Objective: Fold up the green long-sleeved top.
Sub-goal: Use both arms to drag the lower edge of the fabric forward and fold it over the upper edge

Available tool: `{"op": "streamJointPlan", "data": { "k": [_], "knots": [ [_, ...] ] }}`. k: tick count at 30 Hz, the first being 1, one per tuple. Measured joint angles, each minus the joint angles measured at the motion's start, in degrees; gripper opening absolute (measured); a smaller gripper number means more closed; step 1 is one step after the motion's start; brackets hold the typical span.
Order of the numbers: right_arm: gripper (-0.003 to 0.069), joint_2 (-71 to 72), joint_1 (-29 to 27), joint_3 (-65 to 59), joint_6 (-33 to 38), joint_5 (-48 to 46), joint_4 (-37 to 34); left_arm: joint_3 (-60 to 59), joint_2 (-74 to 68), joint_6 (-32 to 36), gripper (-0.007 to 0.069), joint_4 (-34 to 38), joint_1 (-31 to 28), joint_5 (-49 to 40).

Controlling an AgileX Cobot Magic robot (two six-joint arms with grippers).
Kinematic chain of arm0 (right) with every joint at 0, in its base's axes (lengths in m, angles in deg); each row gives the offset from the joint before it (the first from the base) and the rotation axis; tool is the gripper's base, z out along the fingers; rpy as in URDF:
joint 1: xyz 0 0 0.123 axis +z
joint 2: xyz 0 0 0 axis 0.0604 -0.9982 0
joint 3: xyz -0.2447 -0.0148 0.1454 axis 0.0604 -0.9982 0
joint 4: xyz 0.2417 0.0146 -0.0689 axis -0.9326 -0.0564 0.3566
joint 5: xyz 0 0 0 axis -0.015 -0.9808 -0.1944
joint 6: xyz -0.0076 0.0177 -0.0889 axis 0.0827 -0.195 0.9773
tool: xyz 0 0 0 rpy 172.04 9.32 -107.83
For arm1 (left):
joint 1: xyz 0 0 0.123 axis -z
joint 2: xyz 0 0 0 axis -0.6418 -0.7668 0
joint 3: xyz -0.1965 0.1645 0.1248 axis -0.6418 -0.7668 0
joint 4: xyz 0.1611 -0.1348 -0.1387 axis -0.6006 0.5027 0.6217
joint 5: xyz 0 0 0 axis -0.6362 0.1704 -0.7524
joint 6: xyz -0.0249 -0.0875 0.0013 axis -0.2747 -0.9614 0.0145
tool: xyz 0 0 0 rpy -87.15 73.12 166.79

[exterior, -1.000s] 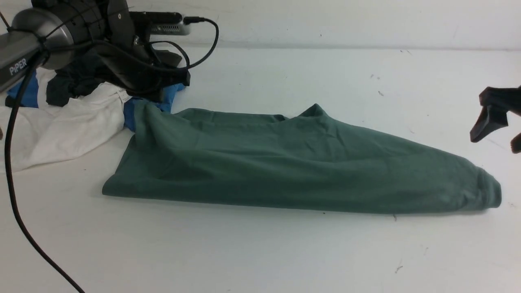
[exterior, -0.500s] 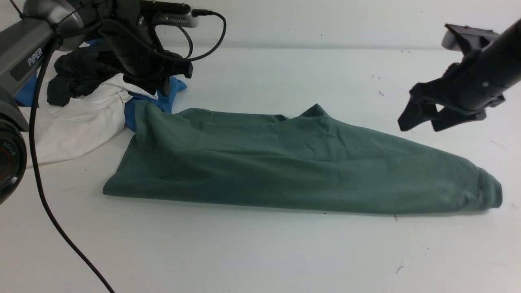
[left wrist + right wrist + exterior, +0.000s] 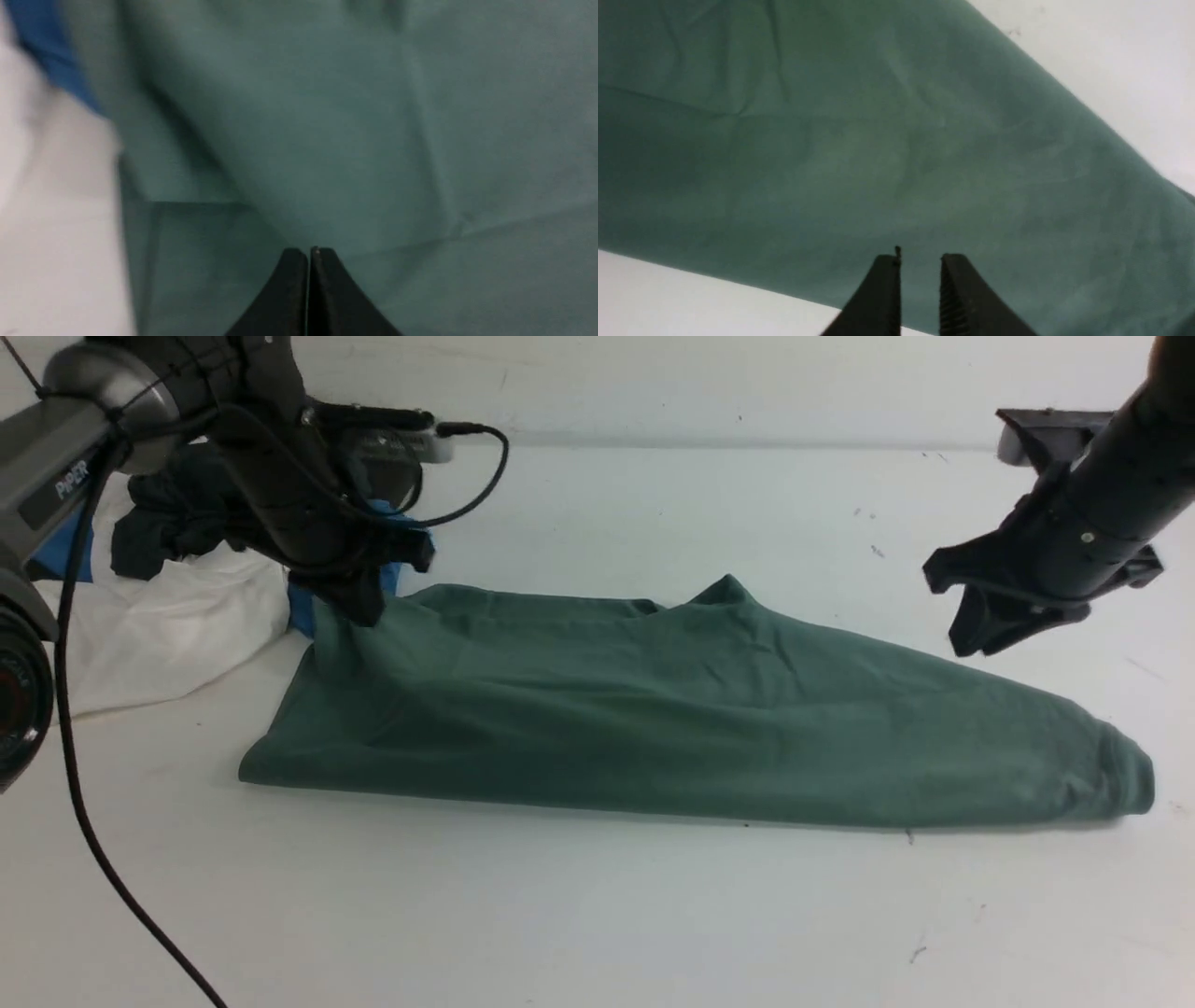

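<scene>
The green long-sleeved top point(image 3: 672, 709) lies folded in a long band across the white table, narrowing toward the right end. Its neck tag and chest logo are hidden. My left gripper point(image 3: 359, 607) hovers above the left part of the top, in from its far corner. In the left wrist view it point(image 3: 308, 254) is shut with nothing between the jaws, and green cloth point(image 3: 327, 140) lies close below. My right gripper point(image 3: 980, 635) hovers above the right part of the top, nearer its near edge. In the right wrist view it point(image 3: 920, 259) stands a little open and empty over the cloth point(image 3: 878, 140).
A pile of white point(image 3: 159, 625), blue point(image 3: 299, 607) and dark point(image 3: 168, 523) garments lies at the far left, touching the top's left corner. The left arm's black cable point(image 3: 84, 821) hangs down across the front left of the table point(image 3: 597, 915).
My left gripper has come down a little above the left part of the top. My right arm has swung in from the right edge and now hovers over the top's right part.
</scene>
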Motion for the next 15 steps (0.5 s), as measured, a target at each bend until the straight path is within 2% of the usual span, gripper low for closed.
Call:
{"op": "streamJointPlan", "data": {
  "k": [1,3,7,10,15],
  "knots": [
    [0.0039,-2.1,1.4,0.1,0.0,0.4,-0.8,-0.2,-0.9,1.2,-0.0004,2.1,1.4,0.2],
    [0.0001,-5.4,3.8,0.1,0.0,1.9,-1.5,-0.2,-2.6,1.6,-0.0004,3.4,3.8,0.8],
    [-0.0011,-10.5,6.5,0.0,-0.2,3.6,-1.5,-0.3,-5.6,0.4,-0.0004,2.8,6.0,1.1],
    [-0.0013,-13.9,8.2,0.0,-0.8,4.0,-1.2,-0.3,-8.7,-0.8,-0.0004,-0.2,6.9,1.1],
    [-0.0013,-14.3,8.5,-0.4,-1.0,3.3,0.1,-1.7,-8.4,-1.3,-0.0004,-0.8,7.2,1.8]
  ]
}}
